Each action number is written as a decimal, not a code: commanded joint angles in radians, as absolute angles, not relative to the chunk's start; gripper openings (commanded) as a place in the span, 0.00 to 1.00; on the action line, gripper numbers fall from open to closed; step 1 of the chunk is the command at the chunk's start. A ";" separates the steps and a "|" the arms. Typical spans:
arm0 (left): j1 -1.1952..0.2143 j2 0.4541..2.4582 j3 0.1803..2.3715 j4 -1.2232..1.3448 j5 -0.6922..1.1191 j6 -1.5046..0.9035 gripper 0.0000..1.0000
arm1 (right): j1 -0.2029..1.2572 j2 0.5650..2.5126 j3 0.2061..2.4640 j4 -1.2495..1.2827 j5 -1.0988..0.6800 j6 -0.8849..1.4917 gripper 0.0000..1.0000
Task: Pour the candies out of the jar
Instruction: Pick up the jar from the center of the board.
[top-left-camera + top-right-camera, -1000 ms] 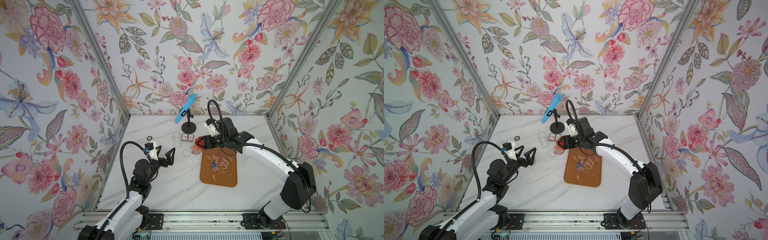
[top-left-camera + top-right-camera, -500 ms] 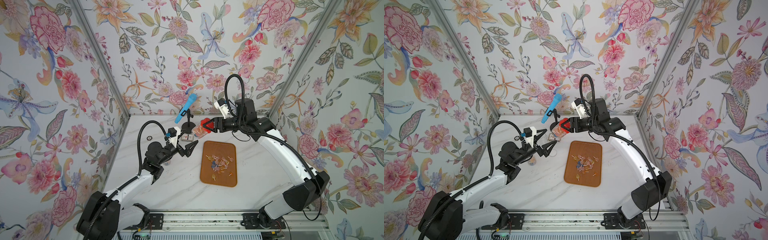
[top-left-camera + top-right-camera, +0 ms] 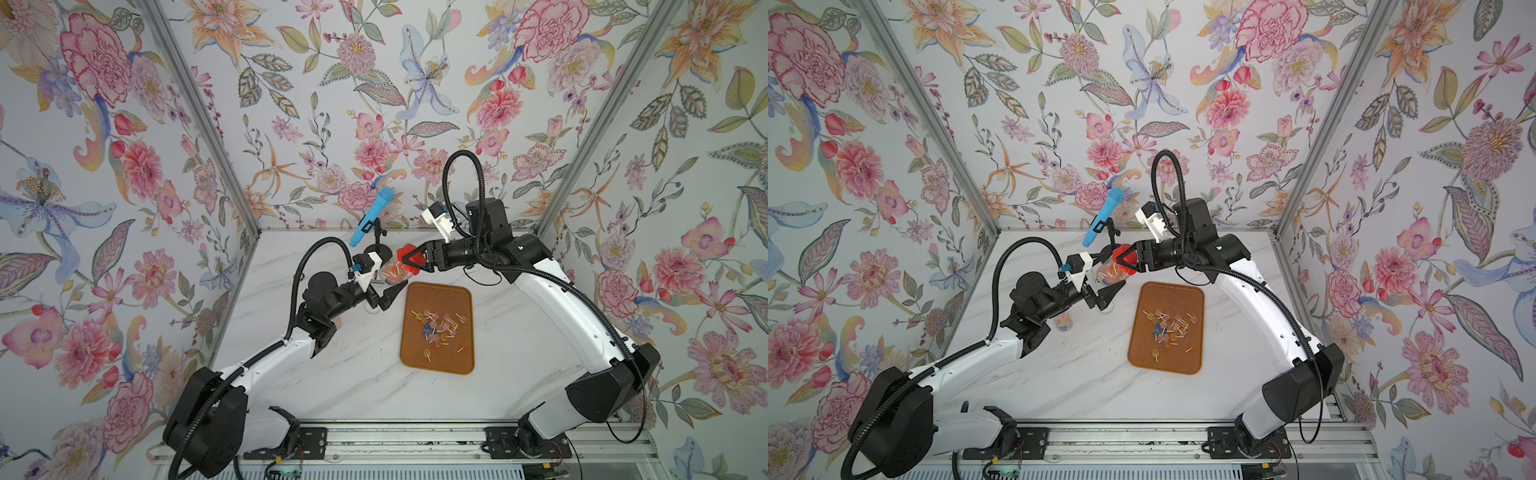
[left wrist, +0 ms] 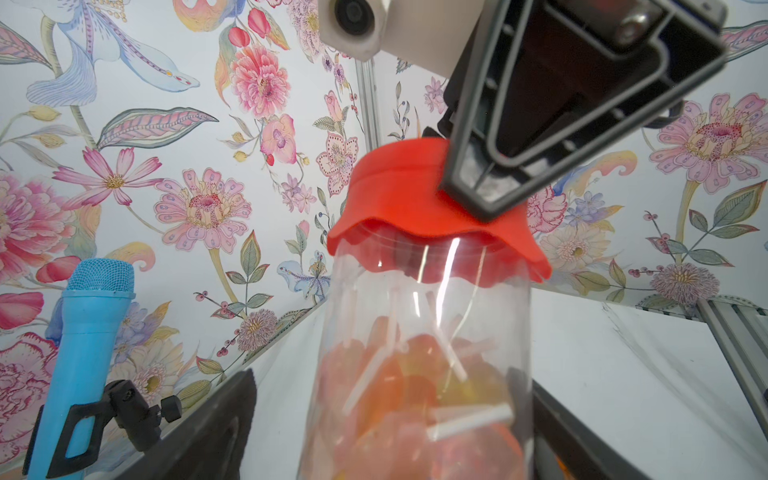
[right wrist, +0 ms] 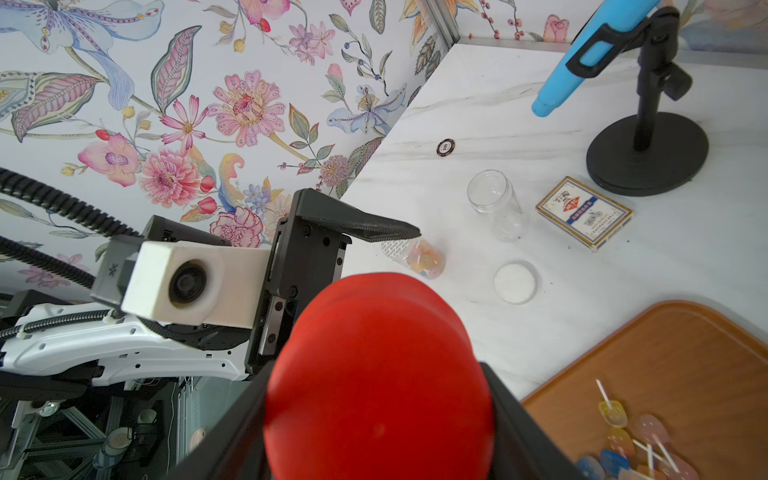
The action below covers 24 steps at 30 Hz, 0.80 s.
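Note:
A clear jar (image 3: 390, 272) with a red lid (image 3: 408, 258) hangs tilted above the table, behind the tray's far left corner. My right gripper (image 3: 409, 262) is shut on the red lid (image 5: 378, 374). Candies (image 4: 415, 395), orange, pink and yellow with pale sticks, fill the jar's (image 4: 419, 332) lower part. My left gripper (image 4: 395, 419) stands open around the jar's body. One of its fingers (image 4: 216, 419) is clear of the glass and the other sits close against it. More candies (image 3: 438, 328) lie spread on the brown tray (image 3: 438, 297).
On the table behind the grippers are an empty clear jar (image 5: 496, 203), a white lid (image 5: 515, 281), a small jar of candies standing upright, a card deck (image 5: 584, 212) and a poker chip (image 5: 445, 146). A blue microphone (image 3: 370, 218) on a black stand (image 5: 646, 153) stands at the back.
The right gripper lifted the lidded jar from beside the tray up toward the back. The left arm swung in from the left, and its jaws now bracket the jar's body.

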<state>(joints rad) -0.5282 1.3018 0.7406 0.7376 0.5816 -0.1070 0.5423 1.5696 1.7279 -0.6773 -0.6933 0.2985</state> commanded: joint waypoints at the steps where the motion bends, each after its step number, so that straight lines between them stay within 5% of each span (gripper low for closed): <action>1: -0.538 1.312 0.772 0.728 0.594 -0.069 0.94 | 0.555 1.545 1.730 -0.686 -0.733 0.280 0.35; 24: -0.542 1.313 0.802 0.720 0.578 -0.080 0.72 | 0.558 1.567 1.720 -0.687 -0.701 0.266 0.34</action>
<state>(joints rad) -0.5373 1.3037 0.7555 0.6983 0.5961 -0.0818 0.5488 1.5696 1.7267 -0.6765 -0.6884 0.2909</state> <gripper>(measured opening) 0.720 0.661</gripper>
